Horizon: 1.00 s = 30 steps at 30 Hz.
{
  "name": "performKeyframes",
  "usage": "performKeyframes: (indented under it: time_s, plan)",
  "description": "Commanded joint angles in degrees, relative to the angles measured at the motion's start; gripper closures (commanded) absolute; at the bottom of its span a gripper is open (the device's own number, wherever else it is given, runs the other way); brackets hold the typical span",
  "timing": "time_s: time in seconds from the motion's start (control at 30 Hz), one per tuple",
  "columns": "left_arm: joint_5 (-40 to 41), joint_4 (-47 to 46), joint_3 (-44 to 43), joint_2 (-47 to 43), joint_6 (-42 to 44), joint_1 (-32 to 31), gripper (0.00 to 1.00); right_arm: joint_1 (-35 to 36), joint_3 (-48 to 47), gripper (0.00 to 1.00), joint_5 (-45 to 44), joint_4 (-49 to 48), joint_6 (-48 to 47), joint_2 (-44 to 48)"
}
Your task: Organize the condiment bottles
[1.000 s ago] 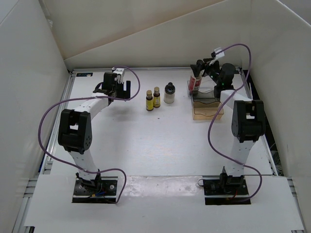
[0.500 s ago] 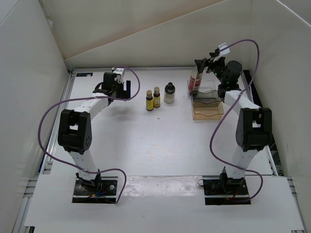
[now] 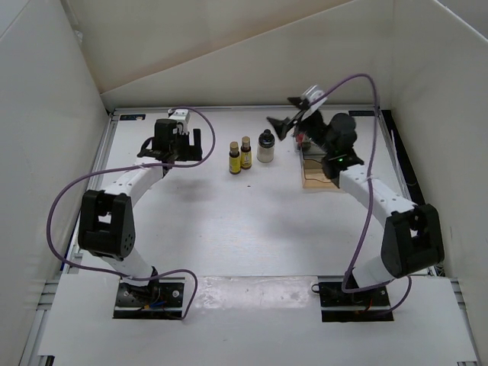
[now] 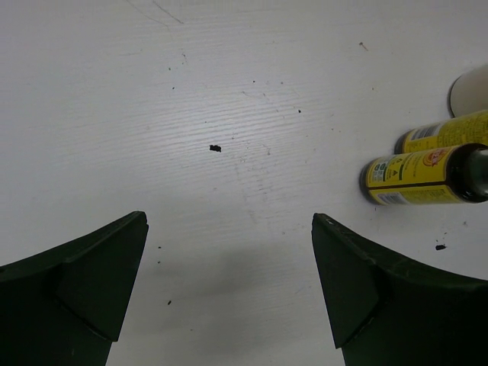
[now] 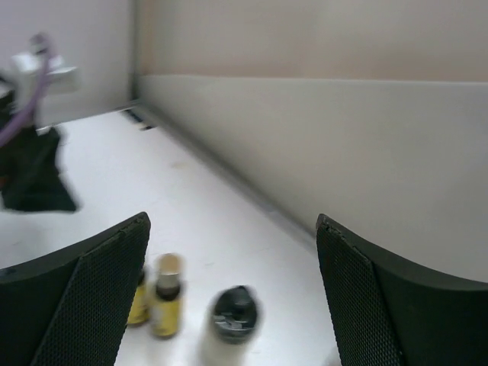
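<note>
Three condiment bottles stand in a row at the back middle of the table: two tiny amber ones with yellow labels (image 3: 235, 158) (image 3: 246, 152) and a short clear black-capped one (image 3: 265, 146). My right gripper (image 3: 284, 122) hangs open and empty just above and right of that row. The right wrist view shows the black-capped bottle (image 5: 232, 320) and an amber bottle (image 5: 168, 297) below the open gripper (image 5: 232, 219). The clear tray with a tan base (image 3: 320, 181) lies behind the right wrist; a red patch there may be the taller bottle. My left gripper (image 3: 197, 143) (image 4: 229, 219) is open over bare table, left of the amber bottles (image 4: 423, 175).
White walls close in the table at the back and both sides. The back wall runs close behind the bottle row in the right wrist view. The left arm's wrist (image 5: 30, 168) shows at that view's left edge. Purple cables loop above both arms.
My right gripper has left the tray and swung left toward the bottle row, still open. The left arm has shifted slightly to the left.
</note>
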<state>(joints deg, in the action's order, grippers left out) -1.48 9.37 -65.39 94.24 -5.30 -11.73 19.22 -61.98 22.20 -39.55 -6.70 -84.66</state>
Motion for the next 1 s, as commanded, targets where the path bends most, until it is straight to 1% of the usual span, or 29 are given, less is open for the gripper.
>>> performKeyframes:
  time_s: [0.0, 0.07, 0.13, 0.37, 0.47, 0.5, 0.57, 0.67, 0.73, 0.9, 0.97]
  plan:
    - [-0.3, -1.7, 1.5, -4.0, -0.7, 0.3, 0.00, 5.3, 2.9, 0.10, -0.4, 2.5, -2.1, -0.6]
    - [-0.2, -1.9, 2.0, -4.7, -0.9, 0.4, 0.00, 7.9, 4.9, 0.10, -2.0, 2.2, -3.5, -1.8]
    - [-0.3, -1.9, 2.2, -4.8, -0.9, 0.6, 0.00, 8.3, 5.5, 0.10, -2.3, 0.9, -3.6, -3.4]
    - [-0.7, -3.0, 2.4, -4.4, -2.0, 1.3, 0.00, 5.2, 4.1, 0.10, -1.8, -2.5, -1.3, -11.6]
    - [-0.7, -3.1, 1.6, -3.1, -2.0, 1.4, 0.00, 3.4, 2.4, 0.10, -0.8, -5.7, 0.8, -15.5]
    - [-0.8, -3.1, 1.1, -2.3, -2.1, 1.4, 0.00, 2.4, 1.5, 0.10, -0.5, -5.9, 1.7, -17.7]
    - [-0.8, -2.9, 0.7, -1.6, -1.9, 1.4, 0.00, 2.1, -0.4, 0.10, -0.4, -6.2, 2.0, -19.1]
    - [-1.0, -2.6, -0.3, -0.1, -2.0, 1.5, 0.00, 1.8, -4.7, 0.10, 0.1, -5.9, 2.2, -22.9]
    - [-0.9, -2.5, -1.0, 0.4, -1.7, 1.8, 0.00, 1.0, -5.9, 0.10, 0.3, -6.3, 3.4, -25.8]
    - [-0.9, -1.9, -2.4, 2.6, -1.5, 2.1, 0.00, 0.9, -11.1, 0.10, 0.9, -5.7, 4.6, -29.9]
    - [-0.8, -1.7, -3.0, 3.2, -1.5, 2.1, 0.00, 0.9, -12.2, 0.11, 0.9, -5.3, 4.9, -31.2]
